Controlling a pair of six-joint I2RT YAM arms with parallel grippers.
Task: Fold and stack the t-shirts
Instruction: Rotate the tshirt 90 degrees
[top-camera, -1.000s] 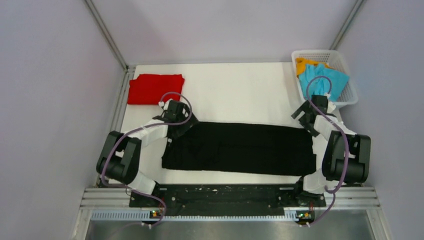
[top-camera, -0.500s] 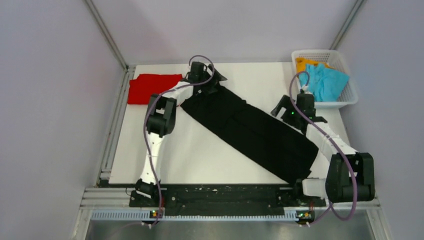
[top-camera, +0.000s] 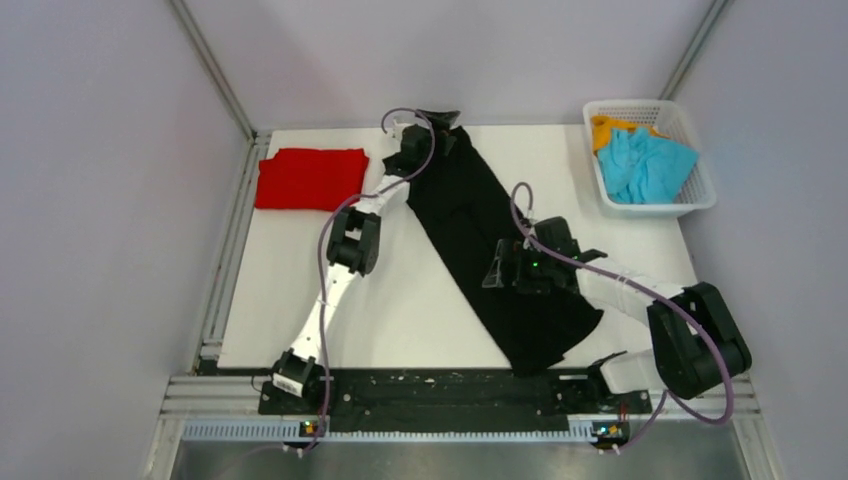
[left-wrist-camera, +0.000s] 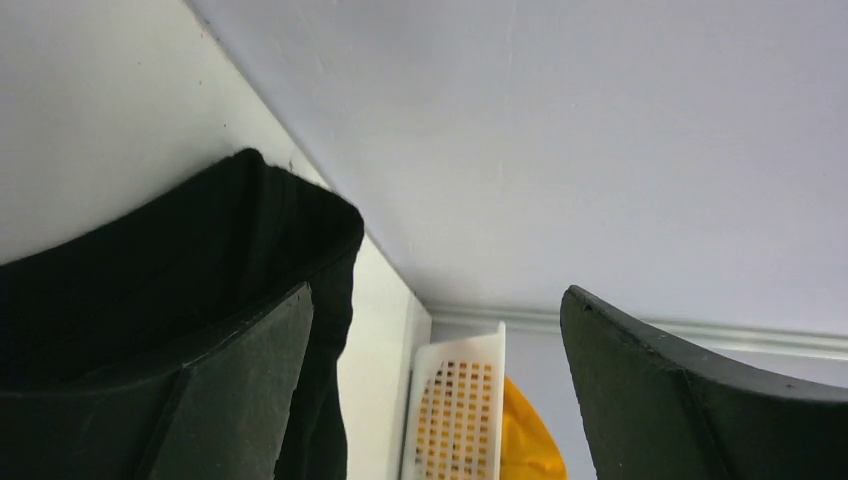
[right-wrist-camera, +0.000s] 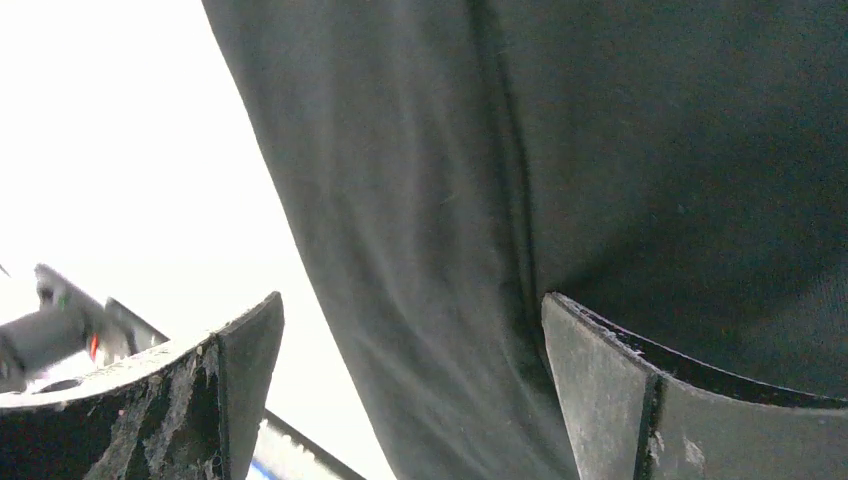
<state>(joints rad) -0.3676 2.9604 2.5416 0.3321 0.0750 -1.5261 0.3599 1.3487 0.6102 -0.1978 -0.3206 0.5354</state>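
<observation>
Top external: black t-shirt (top-camera: 462, 205) runs diagonally, worktop (top-camera: 410, 300) far edge to near edge. Left fingers (left-wrist-camera: 235, 400) at its far end, right fingers (right-wrist-camera: 665, 405) mid-length; both wide apart, empty.

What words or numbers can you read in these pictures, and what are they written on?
None: no word, label, brand, number or sign can be read in any view.
The black t-shirt is plain, with no print showing.
The red t-shirt is plain too.
The white basket shows no label.
</observation>
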